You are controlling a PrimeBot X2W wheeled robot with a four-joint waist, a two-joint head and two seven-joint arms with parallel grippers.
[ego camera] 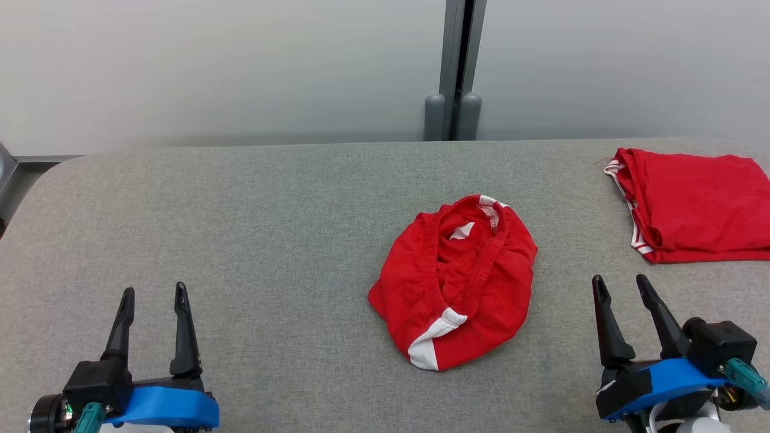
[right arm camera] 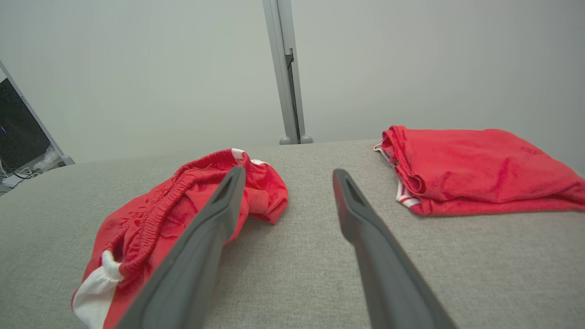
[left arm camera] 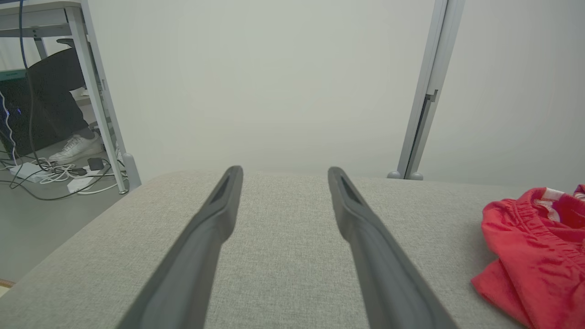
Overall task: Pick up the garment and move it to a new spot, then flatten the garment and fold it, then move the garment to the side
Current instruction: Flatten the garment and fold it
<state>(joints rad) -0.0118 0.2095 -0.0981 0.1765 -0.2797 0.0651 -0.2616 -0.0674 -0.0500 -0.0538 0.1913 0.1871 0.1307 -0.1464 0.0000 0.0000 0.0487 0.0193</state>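
A crumpled red garment (ego camera: 457, 282) with white trim and an elastic waistband lies bunched in the middle of the grey fabric table (ego camera: 271, 228). It also shows at the right edge of the left wrist view (left arm camera: 534, 256) and at the left of the right wrist view (right arm camera: 183, 214). My left gripper (ego camera: 153, 297) rests open near the table's front left, well apart from the garment. At the front right my right gripper (ego camera: 619, 285) stands open, a short way right of the garment. Both grippers hold nothing, fingers (left arm camera: 219, 214) (right arm camera: 352, 205) spread over bare cloth.
A second red garment (ego camera: 692, 204), folded flat, lies at the table's far right (right arm camera: 475, 169). A pale wall with a grey post (ego camera: 457, 66) stands behind the table. Past the left edge are a desk leg, cables and a person's shoe (left arm camera: 75, 148) on the floor.
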